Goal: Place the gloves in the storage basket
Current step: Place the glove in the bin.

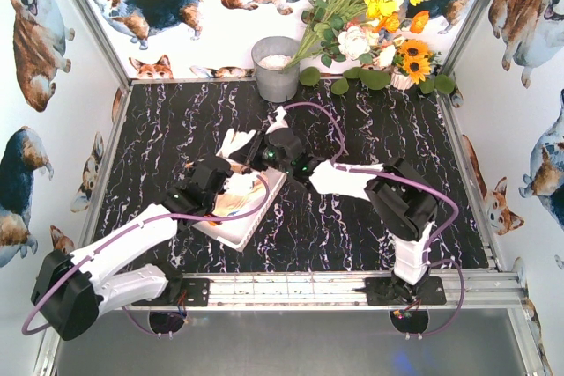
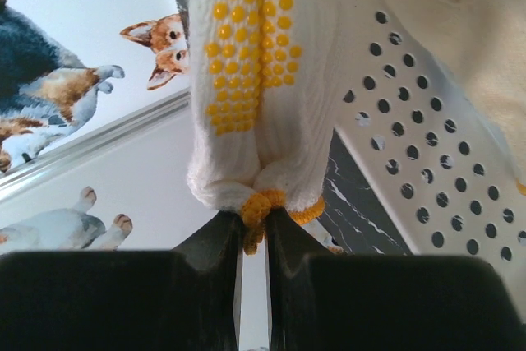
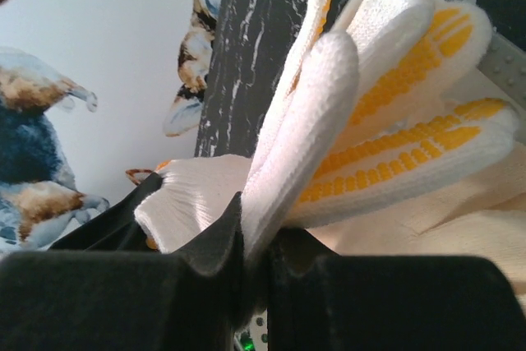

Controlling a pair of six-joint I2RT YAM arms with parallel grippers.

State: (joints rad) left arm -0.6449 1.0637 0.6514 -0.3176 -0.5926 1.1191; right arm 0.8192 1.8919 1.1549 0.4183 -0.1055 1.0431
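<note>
Your light is bright and even in all three views, shadows faint. Overhead, the marbled surface [image 1: 335, 235] is sharp; in both wrist views the jaws blur along the bottom.

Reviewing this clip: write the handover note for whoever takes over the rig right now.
Left pincer: shut on a glove by its orange-yellow cuff, beside the basket wall.
Right pincer: shut on yellow-dotted glove fingers; same glove or another, unclear.
Done: at least one cream glove seems to lie in the basket.
To do: lower what is held into the basket, release.
</note>
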